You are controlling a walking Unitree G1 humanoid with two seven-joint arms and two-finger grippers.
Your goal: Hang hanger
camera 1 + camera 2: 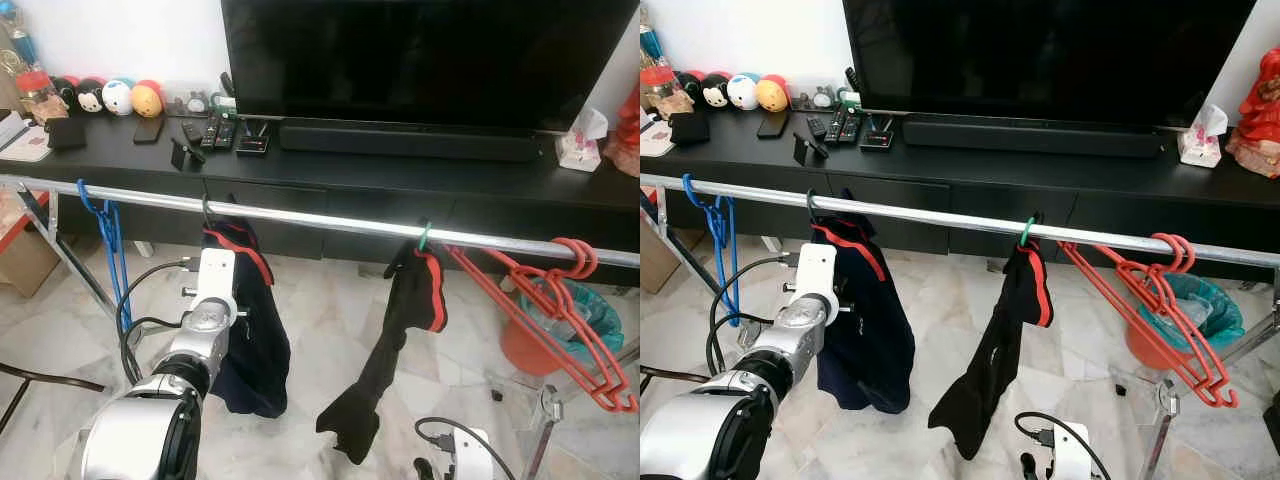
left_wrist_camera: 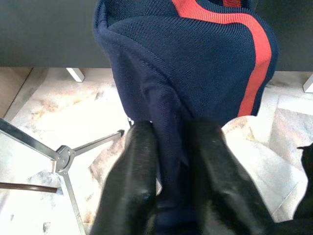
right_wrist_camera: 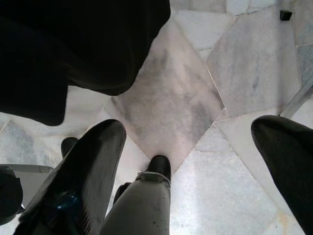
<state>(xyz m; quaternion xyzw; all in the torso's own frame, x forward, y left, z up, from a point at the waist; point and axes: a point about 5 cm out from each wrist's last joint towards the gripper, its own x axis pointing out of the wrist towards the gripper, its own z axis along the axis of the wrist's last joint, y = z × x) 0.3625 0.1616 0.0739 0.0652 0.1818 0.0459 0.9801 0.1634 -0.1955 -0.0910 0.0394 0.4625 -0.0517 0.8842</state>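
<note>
A navy garment with a red stripe (image 1: 255,340) hangs by a dark hanger hook (image 1: 206,208) from the silver rail (image 1: 320,215). My left arm (image 1: 205,320) reaches up to its left side. In the left wrist view my left gripper (image 2: 168,129) is shut on a fold of the navy fabric (image 2: 195,63). To the right, a black garment with red trim (image 1: 400,330) hangs from a green hook (image 1: 425,238). My right gripper (image 3: 188,125) is open low over the floor, below that black garment (image 3: 63,54), with nothing between its fingers.
Blue hangers (image 1: 110,240) hang at the rail's left end and red hangers (image 1: 560,300) at its right end. Behind the rail stands a black TV console (image 1: 400,180) with a large TV (image 1: 420,50), remotes and toys. An orange bin (image 1: 530,345) sits on the marble floor.
</note>
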